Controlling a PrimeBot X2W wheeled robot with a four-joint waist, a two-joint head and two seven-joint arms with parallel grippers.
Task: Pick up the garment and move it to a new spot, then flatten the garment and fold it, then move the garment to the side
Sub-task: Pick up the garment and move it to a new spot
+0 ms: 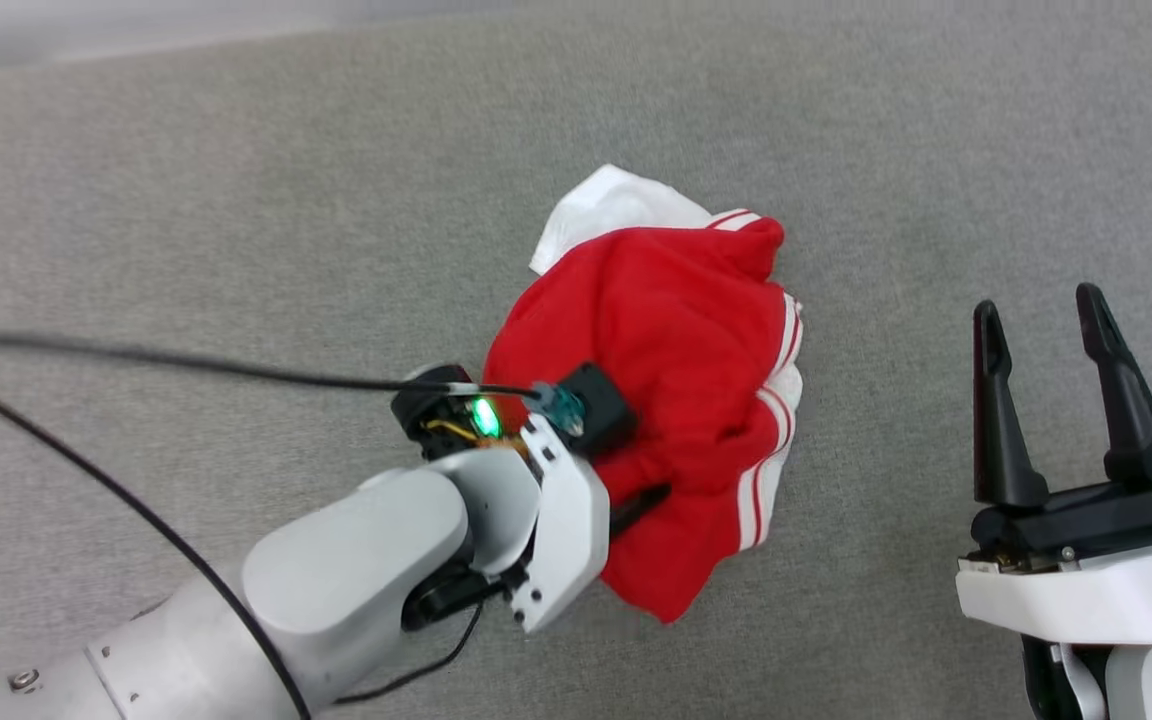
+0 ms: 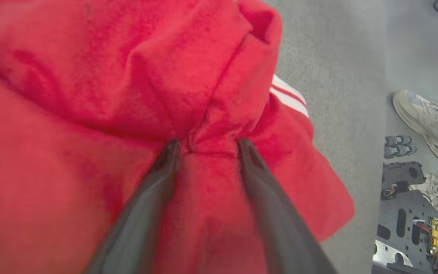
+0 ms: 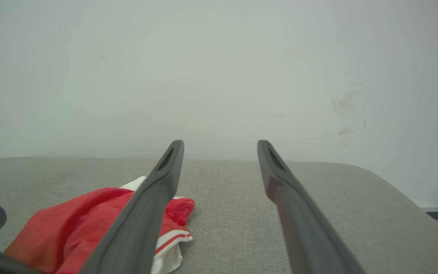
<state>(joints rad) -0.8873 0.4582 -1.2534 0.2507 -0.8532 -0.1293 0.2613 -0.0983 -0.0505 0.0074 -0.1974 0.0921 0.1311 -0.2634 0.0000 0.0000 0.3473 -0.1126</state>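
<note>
Left gripper (image 2: 207, 144) stood partly open as I watched, its two dark fingers (image 2: 150, 198) set apart and their tips pushed down into the garment (image 1: 676, 330). A small pucker of red cloth was bunched between the tips, and more red cloth lay under and around both fingers. Whether the tips were truly pinching that fold or only pressing on it, I could not tell. In the head view the pale wrist hid most of that gripper. One dark finger poked out beneath it onto the lower part of the shirt, and a green light (image 1: 483, 417) glowed on the wrist. A black cable (image 1: 186, 365) ran in from the left to the same wrist.

The garment lay crumpled in a heap near the middle of the grey cloth-covered surface (image 1: 236, 200), mostly plain red on top. A white sleeve stuck out at its far edge, and red-and-white striped trim showed along the side nearer the right arm.

Right gripper (image 1: 1036, 305) was well apart from the shirt, off to the robot's right. Its fingers were spread wide with nothing between them, and they pointed across the surface toward a pale wall (image 3: 219, 57).

In the left wrist view, pale sneakers (image 2: 428, 121) sat on the floor past the surface's edge.
</note>
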